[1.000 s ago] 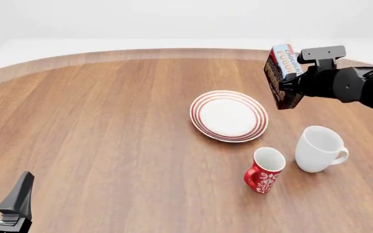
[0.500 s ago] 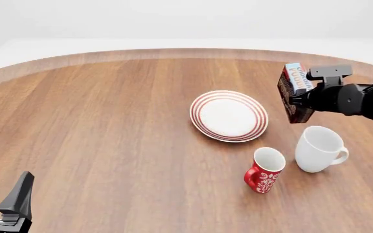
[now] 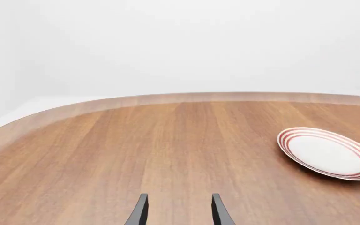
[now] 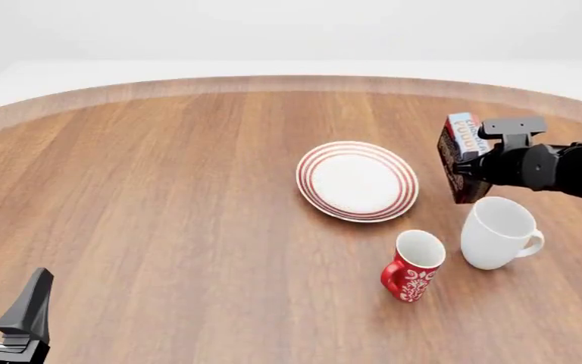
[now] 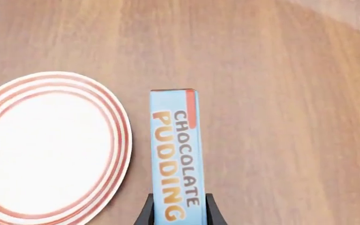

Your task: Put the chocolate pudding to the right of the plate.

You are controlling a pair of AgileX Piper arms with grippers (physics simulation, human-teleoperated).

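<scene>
Small rectangular chocolate pudding carton [image 4: 460, 155], blue top, dark brown front: clamped upright between right gripper [image 5: 177, 206] fingers. Lower and further right than a second ago, now just right of round red-ringed white plate [image 4: 358, 180], beside plain white mug [image 4: 497, 231]. Contact with brown wooden worktop [image 4: 149, 197] unclear; release likely near. Left gripper [image 3: 176, 213] fingers apart, idle.

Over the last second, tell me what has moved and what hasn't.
The right gripper, its fingers shut on the chocolate pudding, carried the box down and rightward, so it now hangs to the right of the plate, just behind the white mug. The plate, both mugs including the red mug, and the open left gripper stayed put.
</scene>
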